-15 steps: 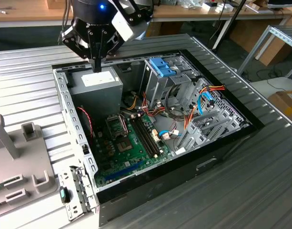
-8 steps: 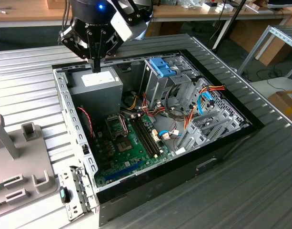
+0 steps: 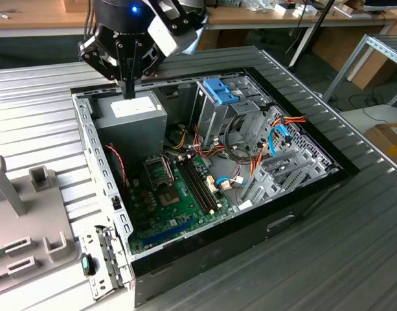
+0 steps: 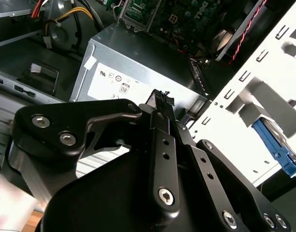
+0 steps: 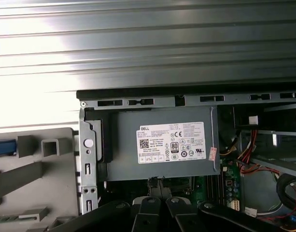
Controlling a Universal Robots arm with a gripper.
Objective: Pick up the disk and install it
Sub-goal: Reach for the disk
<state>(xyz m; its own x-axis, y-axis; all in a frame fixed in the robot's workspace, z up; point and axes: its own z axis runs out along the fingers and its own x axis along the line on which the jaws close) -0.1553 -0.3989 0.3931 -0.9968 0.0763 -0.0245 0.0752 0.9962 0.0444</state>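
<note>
Disk, seen in the second wrist view as a blue carrier edge, seems to sit in the grey holder outside the computer case. The end effector hangs closed on nothing, just above the power-supply box. In the first wrist view, a blue strip of the disk lies in the holder, well apart from the end effector. In the exterior view, the end effector hovers over the power-supply box inside the computer case on the ribbed surface.
</note>
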